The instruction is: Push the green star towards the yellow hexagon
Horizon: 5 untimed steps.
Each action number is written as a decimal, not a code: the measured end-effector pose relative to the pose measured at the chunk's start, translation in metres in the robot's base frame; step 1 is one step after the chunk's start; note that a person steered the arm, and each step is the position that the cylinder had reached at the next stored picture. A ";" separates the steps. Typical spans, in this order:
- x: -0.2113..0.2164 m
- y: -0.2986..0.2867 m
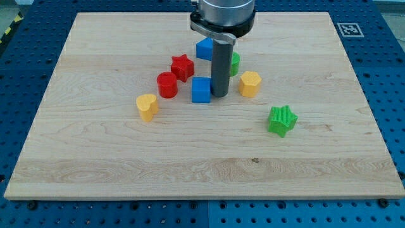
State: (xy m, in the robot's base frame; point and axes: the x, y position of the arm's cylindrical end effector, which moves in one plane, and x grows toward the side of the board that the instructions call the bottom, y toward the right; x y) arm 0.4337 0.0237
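Observation:
The green star (281, 120) lies on the wooden board to the view's right of centre. The yellow hexagon (250, 83) sits up and to the left of it, apart from it. My tip (219, 95) rests on the board between a blue cube (201, 90) and the yellow hexagon, right beside the cube. The tip is well to the left of the green star and does not touch it.
A red star (182, 66), a red cylinder (168, 85) and a yellow heart (147, 106) lie left of the tip. A second blue block (204, 48) and a green block (235, 63) sit behind the rod, partly hidden. The board's edge (202, 197) runs along the view's bottom.

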 end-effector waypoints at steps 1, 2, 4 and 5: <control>0.000 0.000; -0.008 0.001; 0.000 0.039; 0.021 0.046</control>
State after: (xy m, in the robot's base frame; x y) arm 0.4544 0.0695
